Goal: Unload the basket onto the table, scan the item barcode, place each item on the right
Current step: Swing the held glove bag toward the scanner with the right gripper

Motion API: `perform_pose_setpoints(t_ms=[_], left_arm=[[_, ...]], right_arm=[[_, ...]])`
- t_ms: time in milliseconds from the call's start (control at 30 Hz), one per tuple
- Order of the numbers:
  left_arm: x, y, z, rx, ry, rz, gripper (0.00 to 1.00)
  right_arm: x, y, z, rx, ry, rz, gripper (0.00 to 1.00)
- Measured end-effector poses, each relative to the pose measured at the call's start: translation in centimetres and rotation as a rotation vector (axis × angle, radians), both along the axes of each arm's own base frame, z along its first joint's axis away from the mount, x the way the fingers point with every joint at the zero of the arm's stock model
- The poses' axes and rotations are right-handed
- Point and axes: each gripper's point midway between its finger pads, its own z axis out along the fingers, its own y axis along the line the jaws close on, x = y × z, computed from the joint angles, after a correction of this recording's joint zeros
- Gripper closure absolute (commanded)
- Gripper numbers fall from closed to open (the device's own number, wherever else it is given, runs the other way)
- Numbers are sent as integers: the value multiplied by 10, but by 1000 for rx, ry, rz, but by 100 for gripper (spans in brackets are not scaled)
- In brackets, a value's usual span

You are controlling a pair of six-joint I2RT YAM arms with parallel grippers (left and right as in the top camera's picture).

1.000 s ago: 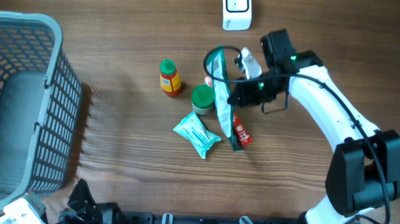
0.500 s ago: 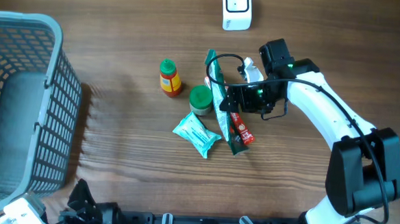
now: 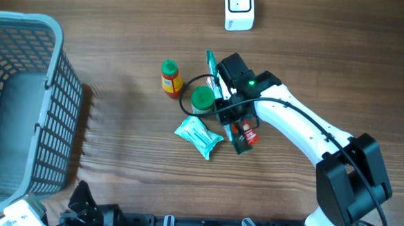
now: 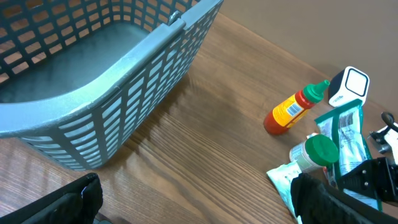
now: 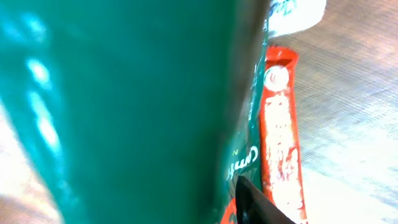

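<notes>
Right arm dips and turns across the last second: the right end effector (image 3: 224,107), which was already over the pouch (image 3: 212,65), now sits directly over its middle, and the arm's black cable loops out over the jar (image 3: 203,98).

It's crowded in there. The green-capped jar touches the pouch's left side, and the red-and-yellow bottle (image 3: 170,79) lies just beyond it. The teal wipes (image 3: 199,136) lie just below the jar. A red sachet (image 3: 248,136) lies along the pouch's lower right edge. All of them hem in the pouch on the left and below.

The white scanner (image 3: 239,10) stands well apart at the far edge of the counter (image 3: 130,164), with bare wood between it and the cluster. The basket (image 3: 63,99) fills the left side, well clear, and open counter runs between it and the bottle.

The pouch is a long, glossy green packet, seen nearly edge-on from above. In the right wrist view it fills almost everything with pale script near its edge, and no barcode shows. One dark finger (image 5: 258,202) pokes in at the bottom beside the sachet. I cannot tell whether these jaws have hold of the pouch.

The left end effector (image 4: 199,208) hangs at the near edge, jaws spread wide and holding nothing.
</notes>
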Motion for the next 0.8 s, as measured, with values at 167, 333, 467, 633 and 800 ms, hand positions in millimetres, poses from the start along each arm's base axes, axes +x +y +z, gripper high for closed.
perform_pose_setpoints(t_ms=[167,333,467,633,800], left_arm=[[0,0,0,0,0,0,0],[0,0,0,0,0,0,0],[0,0,0,0,0,0,0],[0,0,0,0,0,0,0],[0,0,0,0,1,0,0]], right_arm=[[-3,-4,-8,4,9,14,96],[-1,-5,35,152,-14,75,96],[-1,-16,136,437,-174,163,96],[-78,-3,183,720,-37,395,96],[-128,-4,188,860,127,485,96]])
